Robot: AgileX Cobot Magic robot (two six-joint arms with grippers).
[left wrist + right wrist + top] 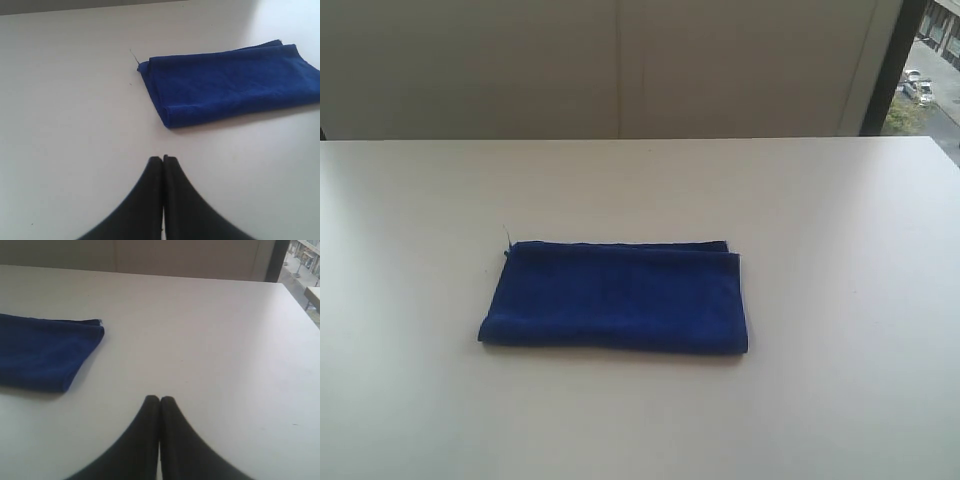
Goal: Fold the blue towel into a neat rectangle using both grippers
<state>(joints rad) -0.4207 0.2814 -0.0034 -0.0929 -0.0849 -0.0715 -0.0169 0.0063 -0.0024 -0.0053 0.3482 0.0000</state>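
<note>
The blue towel (616, 295) lies folded into a flat rectangle on the white table (840, 250), slightly left of the middle in the exterior view. Neither arm shows in that view. In the left wrist view the towel (230, 85) lies beyond my left gripper (163, 159), whose black fingers are pressed together with nothing between them. The right wrist view has one end of the towel (42, 352) off to the side of my right gripper (159, 399), also shut and empty. Both grippers hang apart from the cloth, over bare table.
A loose thread (505, 236) sticks out of the towel's far left corner. A pale wall (620, 70) rises behind the table's far edge. At the far right a dark window frame (890, 65) shows a street outside.
</note>
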